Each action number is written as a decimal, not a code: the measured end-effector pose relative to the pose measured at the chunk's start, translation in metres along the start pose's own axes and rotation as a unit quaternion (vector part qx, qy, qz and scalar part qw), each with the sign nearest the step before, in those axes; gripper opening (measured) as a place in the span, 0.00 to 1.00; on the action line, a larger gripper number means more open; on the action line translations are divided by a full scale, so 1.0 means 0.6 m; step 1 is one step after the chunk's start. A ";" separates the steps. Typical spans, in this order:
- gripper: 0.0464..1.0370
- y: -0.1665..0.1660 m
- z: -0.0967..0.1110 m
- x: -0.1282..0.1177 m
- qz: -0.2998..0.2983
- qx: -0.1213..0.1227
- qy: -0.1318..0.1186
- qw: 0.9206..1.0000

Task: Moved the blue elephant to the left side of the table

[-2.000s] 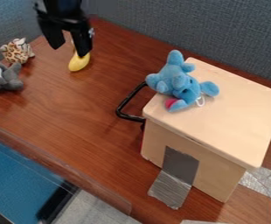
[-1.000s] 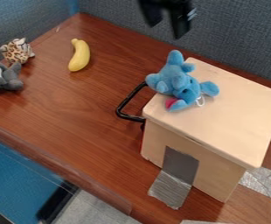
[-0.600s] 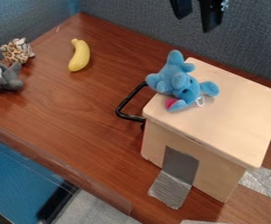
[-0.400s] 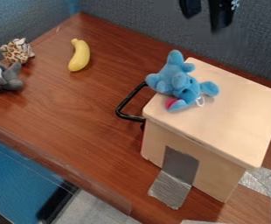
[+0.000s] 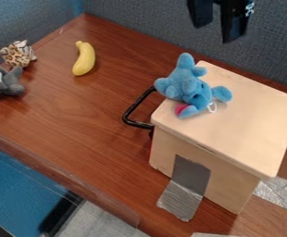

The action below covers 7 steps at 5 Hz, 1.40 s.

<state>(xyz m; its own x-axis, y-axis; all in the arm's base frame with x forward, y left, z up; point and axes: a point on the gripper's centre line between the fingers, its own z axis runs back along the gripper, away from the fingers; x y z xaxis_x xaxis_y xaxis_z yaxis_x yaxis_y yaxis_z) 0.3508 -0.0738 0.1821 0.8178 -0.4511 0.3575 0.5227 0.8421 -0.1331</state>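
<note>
Parted gripper (image 5: 217, 33) hanging beyond the blue elephant (image 5: 192, 87) before a likely grasp

The gripper is hanging above the level of the box (image 5: 239, 115), near the far partition (image 5: 134, 28); its fingers are standing well apart and holding nothing. This position is probably serving a descent onto the toy, the wide spacing allowing for a bulky, soft body. The blue elephant is lying tipped over along the left edge of the box's lid, part of its body overhanging that edge; a careless touch would be risking a fall. Its upward-pointing limb is perhaps offering a hold.

Surroundings: a black handle (image 5: 131, 111) is jutting from the box's left side, where a low leftward carry would be risking a snag. Silver tape (image 5: 182, 199) is running down the box's front onto the tabletop (image 5: 78, 111), presumably anchoring it. A yellow banana (image 5: 84, 59) is lying toward the far left corner. A spotted toy (image 5: 18, 54) and a grey toy (image 5: 8, 82) are occupying the left edge, so the placement is calling for a spot beside them.
</note>
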 end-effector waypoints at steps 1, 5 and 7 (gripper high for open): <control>0.96 -0.004 -0.006 -0.011 -0.001 -0.013 0.025 1.000; 0.96 -0.008 -0.017 -0.082 -0.013 0.062 0.060 0.996; 0.96 -0.012 -0.066 -0.075 0.002 0.085 0.005 0.996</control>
<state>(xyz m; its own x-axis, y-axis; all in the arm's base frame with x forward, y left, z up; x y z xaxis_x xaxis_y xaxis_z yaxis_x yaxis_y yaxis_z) 0.3199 -0.0713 0.1306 0.8225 -0.4498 0.3482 0.4716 0.8815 0.0246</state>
